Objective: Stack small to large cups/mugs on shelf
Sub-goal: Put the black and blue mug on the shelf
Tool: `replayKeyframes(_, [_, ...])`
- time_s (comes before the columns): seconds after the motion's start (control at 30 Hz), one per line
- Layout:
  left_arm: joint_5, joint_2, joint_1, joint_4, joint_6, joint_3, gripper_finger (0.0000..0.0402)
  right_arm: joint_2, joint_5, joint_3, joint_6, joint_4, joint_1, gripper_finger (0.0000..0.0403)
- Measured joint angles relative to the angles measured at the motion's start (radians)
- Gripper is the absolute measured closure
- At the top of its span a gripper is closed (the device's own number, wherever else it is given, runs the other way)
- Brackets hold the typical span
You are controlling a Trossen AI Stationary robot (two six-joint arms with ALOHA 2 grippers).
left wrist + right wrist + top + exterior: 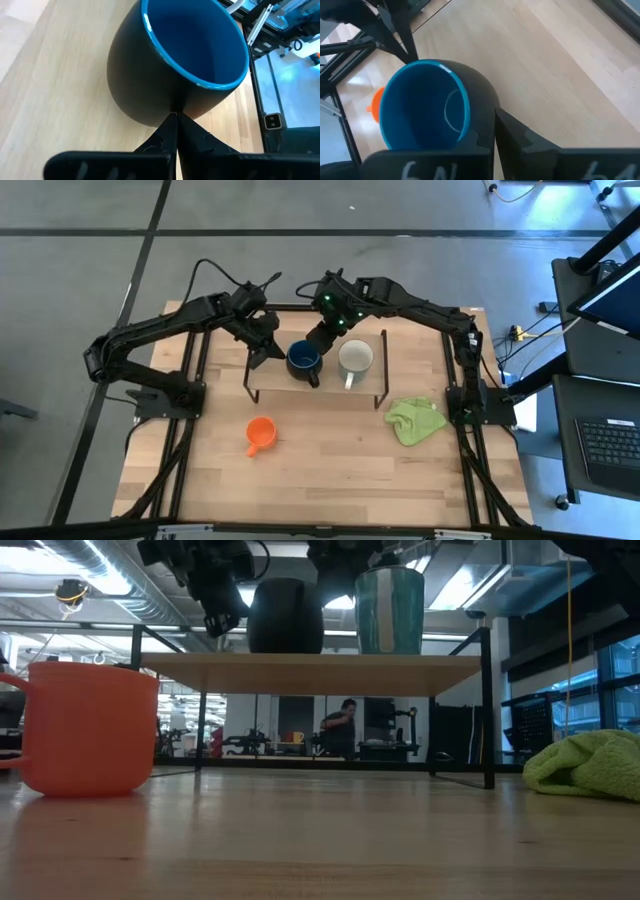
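Your right gripper (318, 338) sits over the shelf (270, 385), at the far side of the dark blue mug (302, 359). In the right wrist view its two fingers (520, 137) look pressed together at the tips, hard against the mug's outer wall (480, 95) just below the blue-lined rim. Whether a thin part of the mug is pinched between them, you cannot tell.

Your left gripper (262, 340) hangs over the left end of the shelf, just beside the blue mug. The left wrist view shows its fingers (172, 132) drawn to a closed point with nothing between them, the tips touching or nearly touching the mug's dark side (145, 85).

The blue mug stands upright on the shelf, left of centre, open end up. Just to its right, on the same board, stands the white mug (355, 359), also upright; in the low view it shows as a teal-green cup with a pale vertical stripe (390, 610) next to the dark one (285, 617). The two are close together, and you cannot tell if they touch.

The small orange mug (260, 433) is on the tabletop (330, 470) in front of the shelf, near its left end, upright, well apart from both grippers. From the low camera it fills the left foreground (88, 727).

A lime-green cloth (415, 421) lies crumpled on the table off the shelf's right front corner. Beyond the table, under the shelf board in the low view, a person (343, 725) is visible far back in the room.
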Motion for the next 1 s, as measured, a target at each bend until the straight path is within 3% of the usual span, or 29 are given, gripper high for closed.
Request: replayKeyframes(1.0, [0.015,0.089,0.0,0.062,0.048,-0.001,0.0401,-0.002,-0.039,0.002,0.029,-0.037,0.03,0.0389])
